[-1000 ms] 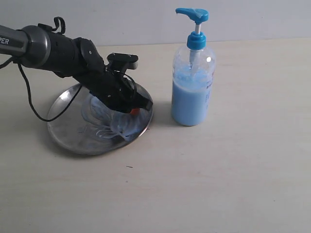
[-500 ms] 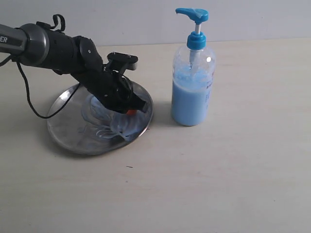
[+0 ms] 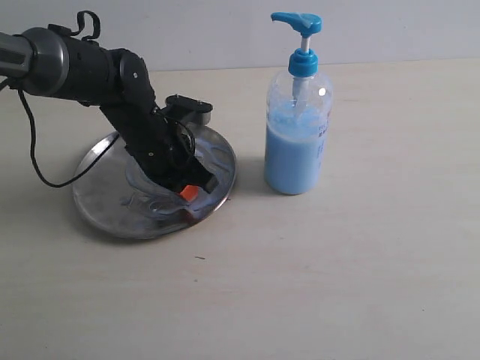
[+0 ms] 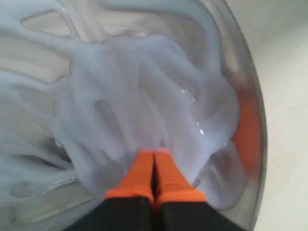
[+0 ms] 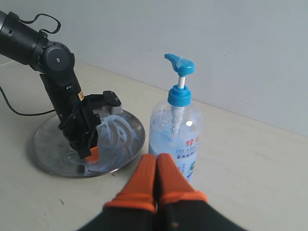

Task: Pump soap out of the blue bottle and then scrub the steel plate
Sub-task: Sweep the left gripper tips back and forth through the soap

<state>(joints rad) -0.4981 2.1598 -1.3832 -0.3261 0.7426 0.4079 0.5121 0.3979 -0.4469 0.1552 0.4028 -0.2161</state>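
Resting on the pale counter (image 3: 337, 262), the steel plate (image 3: 97, 206) holds a thick smear of soap (image 3: 154, 199), milky and pale blue, swirled in streaks over the half of the plate nearer the blue bottle (image 3: 296, 150). Much of the plate's other side shows bare shiny metal.

The left pincer (image 3: 189, 193) reaches steeply down into the plate, its orange tips pressed together with nothing between them. The left wrist view shows those tips (image 4: 154, 155) sunk in the heaped soap close to the rim; they probably touch the metal beneath, though the soap hides the contact.

The blue bottle stands upright on the counter just beside the plate, on its right in the exterior view, apart from its rim. Pale blue liquid fills it to roughly two thirds, with clear plastic above. Its pump head (image 3: 300, 22) stands raised, with the spout turned toward the plate's side.

The right pincer (image 5: 156, 163) shows only in its own wrist view: pressed together, empty, clear of the bottle.
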